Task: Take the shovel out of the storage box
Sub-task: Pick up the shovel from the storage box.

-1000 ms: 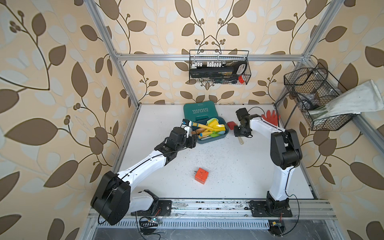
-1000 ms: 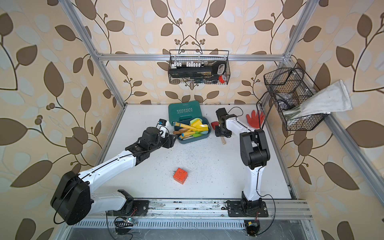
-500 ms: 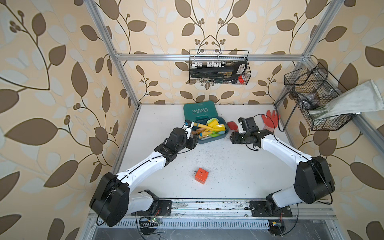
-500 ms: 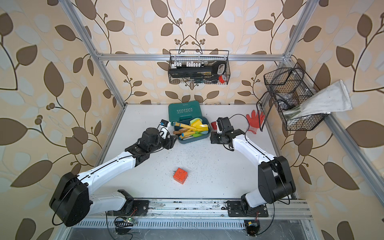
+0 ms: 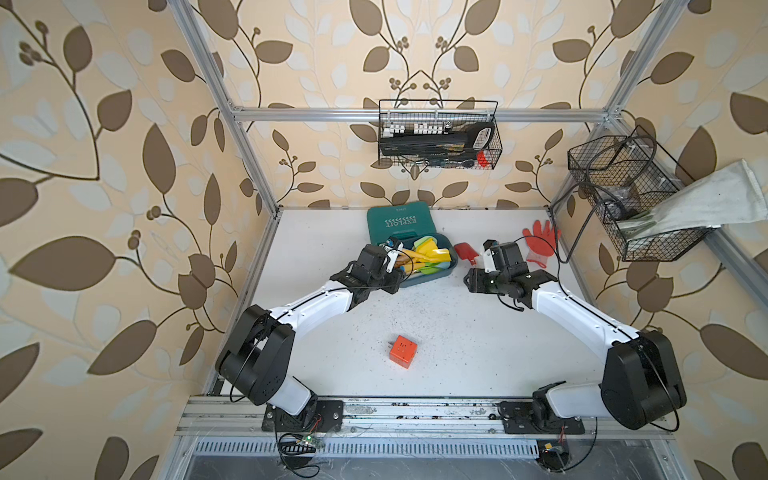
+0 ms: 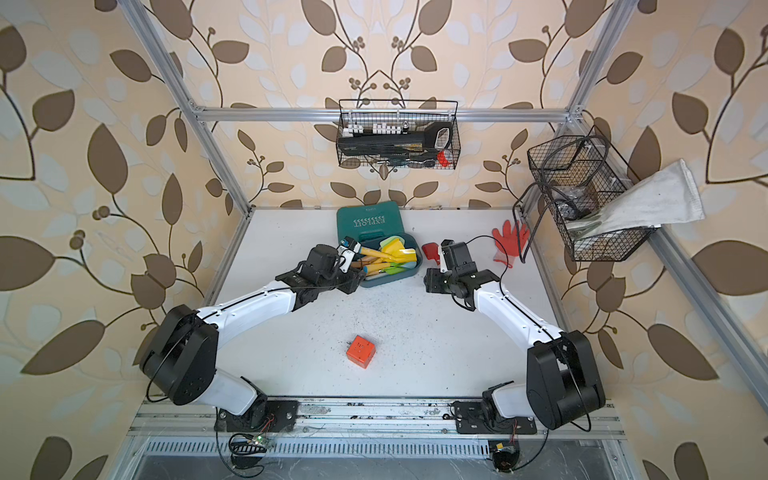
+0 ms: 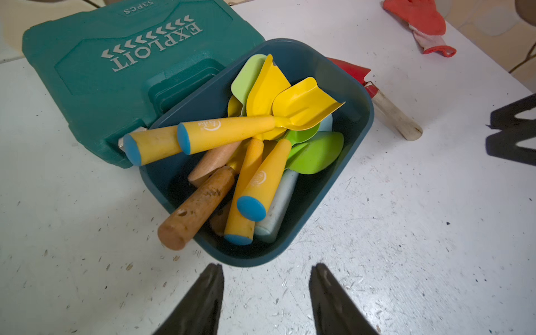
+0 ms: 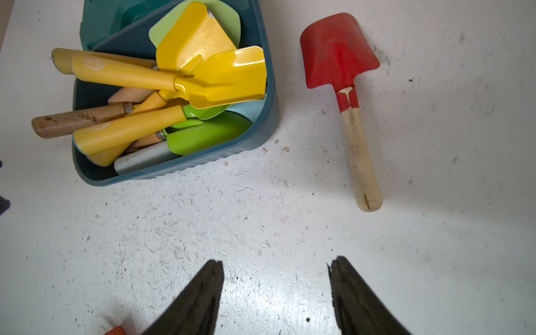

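Note:
The storage box (image 5: pixel 428 279) (image 6: pixel 395 279) (image 7: pixel 359 95) (image 8: pixel 203 165) is a dark teal-blue tub at the back middle of the table. It holds several shovels piled together, with a yellow shovel (image 7: pixel 301 104) (image 8: pixel 220 78) on top and green ones under it. A red shovel (image 8: pixel 336 55) (image 5: pixel 465 251) with a pale wooden handle lies flat on the table to the right of the box. My left gripper (image 5: pixel 397 279) (image 7: pixel 266 265) is open and empty, just short of the box's near left corner. My right gripper (image 5: pixel 471 282) (image 8: pixel 275 261) is open and empty over bare table, near the red shovel's handle end.
A green EXPLOIT case (image 5: pixel 399 222) sits behind the box, touching it. An orange cube (image 5: pixel 403 352) lies near the table's front middle. A red glove (image 5: pixel 540 245) lies at the back right. Wire baskets hang on the back wall (image 5: pixel 438 137) and right wall (image 5: pixel 623 199).
My right gripper has drawn back from the red shovel toward the front, its arm now stretched low, and its jaws stand wider. The left arm's elbow has swung in, and its gripper has moved a little to the right.

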Robot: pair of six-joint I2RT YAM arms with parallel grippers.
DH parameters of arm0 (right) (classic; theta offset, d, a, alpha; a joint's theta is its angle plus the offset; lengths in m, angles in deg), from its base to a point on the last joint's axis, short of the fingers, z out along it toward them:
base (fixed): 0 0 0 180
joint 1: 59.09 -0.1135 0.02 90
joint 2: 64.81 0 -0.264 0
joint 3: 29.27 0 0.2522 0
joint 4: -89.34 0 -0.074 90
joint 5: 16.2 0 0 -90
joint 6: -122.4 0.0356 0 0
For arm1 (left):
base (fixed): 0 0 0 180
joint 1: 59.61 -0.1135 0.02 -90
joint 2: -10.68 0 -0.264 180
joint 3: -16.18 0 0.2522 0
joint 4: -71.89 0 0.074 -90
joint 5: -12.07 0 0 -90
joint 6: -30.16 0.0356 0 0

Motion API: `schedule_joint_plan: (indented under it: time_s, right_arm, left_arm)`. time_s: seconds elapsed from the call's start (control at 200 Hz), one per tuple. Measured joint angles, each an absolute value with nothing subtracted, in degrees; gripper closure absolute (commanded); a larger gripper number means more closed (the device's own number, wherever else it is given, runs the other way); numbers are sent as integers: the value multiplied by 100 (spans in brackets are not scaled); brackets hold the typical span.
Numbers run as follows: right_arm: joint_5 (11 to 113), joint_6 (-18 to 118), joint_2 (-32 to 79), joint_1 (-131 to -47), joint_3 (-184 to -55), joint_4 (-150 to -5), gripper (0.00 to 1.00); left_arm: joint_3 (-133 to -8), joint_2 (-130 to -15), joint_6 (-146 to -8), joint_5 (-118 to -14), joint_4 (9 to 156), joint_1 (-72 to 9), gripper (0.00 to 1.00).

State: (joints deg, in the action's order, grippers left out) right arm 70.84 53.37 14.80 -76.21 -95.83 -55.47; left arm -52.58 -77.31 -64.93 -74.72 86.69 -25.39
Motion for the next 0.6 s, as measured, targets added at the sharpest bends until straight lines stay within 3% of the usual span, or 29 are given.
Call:
schedule_joint_plan:
  time_s: [0.6]
  right_arm:
    - [6597,5444,1371,-7237,-9338,-5846,36]
  left_arm:
    - [-6266,-9051,-6228,-7485,9037,-2539,40]
